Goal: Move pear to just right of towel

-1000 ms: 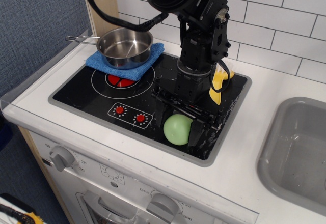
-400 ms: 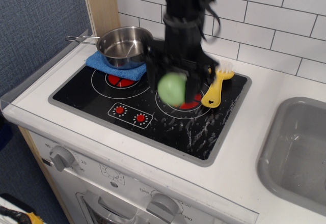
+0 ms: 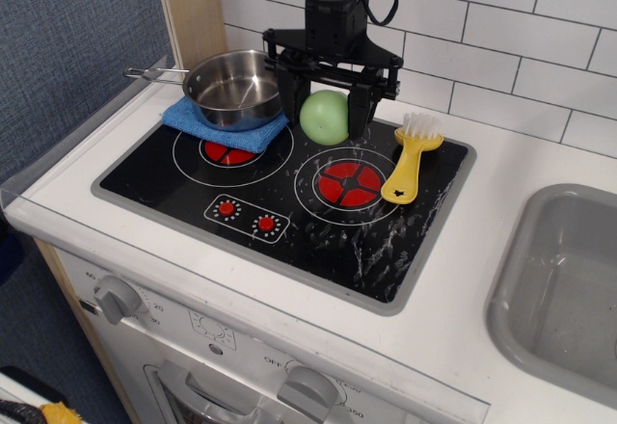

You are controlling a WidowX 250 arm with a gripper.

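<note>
The light green pear sits between the two black fingers of my gripper, which is shut on it from above. It is low over the back of the black stovetop, and I cannot tell whether it touches the surface. The folded blue towel lies just to the pear's left, over the back left burner. A steel pan stands on the towel. A narrow gap shows between the pear and the towel's right edge.
A yellow brush lies on the stovetop right of the pear, beside the red right burner. The white tiled wall stands close behind my arm. A grey sink is at the far right.
My gripper has lifted the pear from the stovetop's front right and carried it back and left, to beside the towel. The brush, once hidden by my arm, now shows in full.
</note>
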